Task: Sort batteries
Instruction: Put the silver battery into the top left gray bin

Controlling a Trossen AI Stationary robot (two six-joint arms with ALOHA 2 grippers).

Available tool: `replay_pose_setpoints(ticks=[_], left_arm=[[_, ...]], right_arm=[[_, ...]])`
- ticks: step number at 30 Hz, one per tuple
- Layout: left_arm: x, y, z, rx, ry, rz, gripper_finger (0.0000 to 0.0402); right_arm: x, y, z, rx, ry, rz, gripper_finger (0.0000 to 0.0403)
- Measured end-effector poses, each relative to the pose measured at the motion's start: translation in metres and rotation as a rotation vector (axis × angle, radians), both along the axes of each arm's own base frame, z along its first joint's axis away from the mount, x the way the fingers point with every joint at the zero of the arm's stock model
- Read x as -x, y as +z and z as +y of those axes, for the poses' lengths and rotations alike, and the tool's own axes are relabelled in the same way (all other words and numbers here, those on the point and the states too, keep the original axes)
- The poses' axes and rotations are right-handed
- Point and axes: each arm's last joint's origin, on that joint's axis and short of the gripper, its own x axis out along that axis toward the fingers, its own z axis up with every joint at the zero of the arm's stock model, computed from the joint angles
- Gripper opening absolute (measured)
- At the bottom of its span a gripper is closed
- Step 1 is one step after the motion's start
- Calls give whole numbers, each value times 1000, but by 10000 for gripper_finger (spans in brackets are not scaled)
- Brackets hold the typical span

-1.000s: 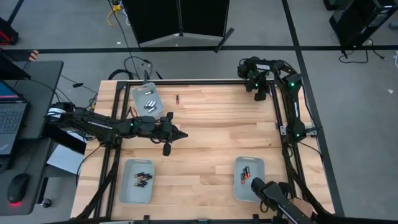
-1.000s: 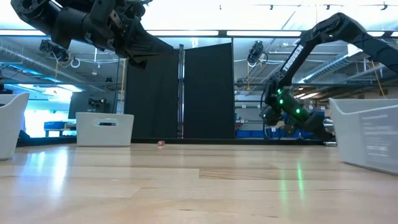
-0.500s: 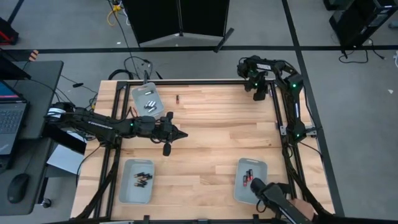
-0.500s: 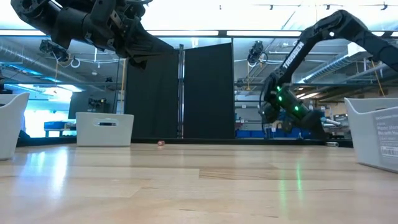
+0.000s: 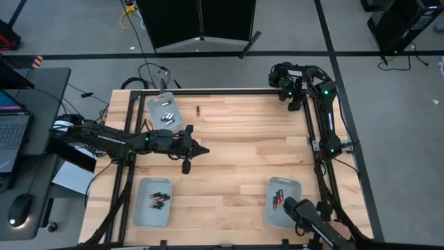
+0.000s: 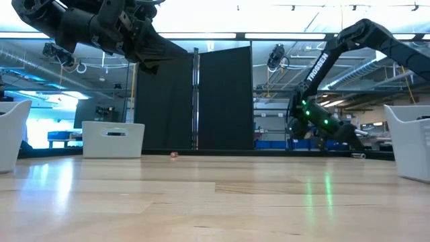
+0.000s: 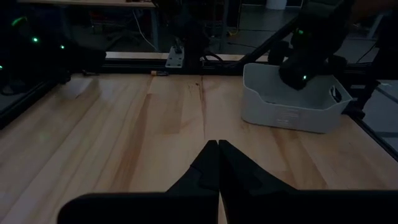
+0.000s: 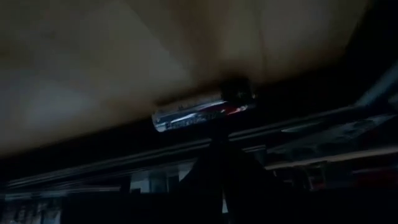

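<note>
Silvery cells (image 5: 165, 115) lie in the far left tray (image 5: 164, 110), dark red-tipped ones in the two near trays (image 5: 153, 201) (image 5: 282, 204), so sorting looks nearly done; some batteries remain loose on the tabletop (image 5: 236, 139). Left claw (image 5: 203, 150) hovers mid-table, pressed together and empty. Right claw (image 8: 217, 140), at the far right corner, is shut with a silver-and-red cell (image 8: 202, 112) lying loose near its tips.

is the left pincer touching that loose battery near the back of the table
Apart. The high view shows bare wood between the left pincer and the loose battery.
</note>
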Motion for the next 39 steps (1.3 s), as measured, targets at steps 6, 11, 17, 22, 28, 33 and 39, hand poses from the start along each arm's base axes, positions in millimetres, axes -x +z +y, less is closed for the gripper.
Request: replay_pose_setpoints(ticks=[6, 11, 17, 22, 28, 33, 39], left_arm=[[0, 0, 0, 0, 1, 0, 5], [0, 0, 0, 0, 1, 0, 5], [0, 0, 0, 0, 1, 5, 5], [0, 0, 0, 0, 1, 4, 5], [0, 0, 0, -1, 3, 6, 5], [0, -1, 0, -1, 4, 8, 5], [0, -1, 0, -2, 4, 8, 5]], right_arm=[[0, -3, 0, -28, 9, 2, 8], [-1, -3, 1, -44, 9, -12, 8], [-5, 0, 3, -64, 10, -51, 8], [-10, 2, 5, -80, 14, -97, 8], [-10, 3, 5, -79, 15, -96, 8], [-9, 2, 5, -79, 14, -92, 8], [-8, 0, 6, -78, 15, -86, 8]])
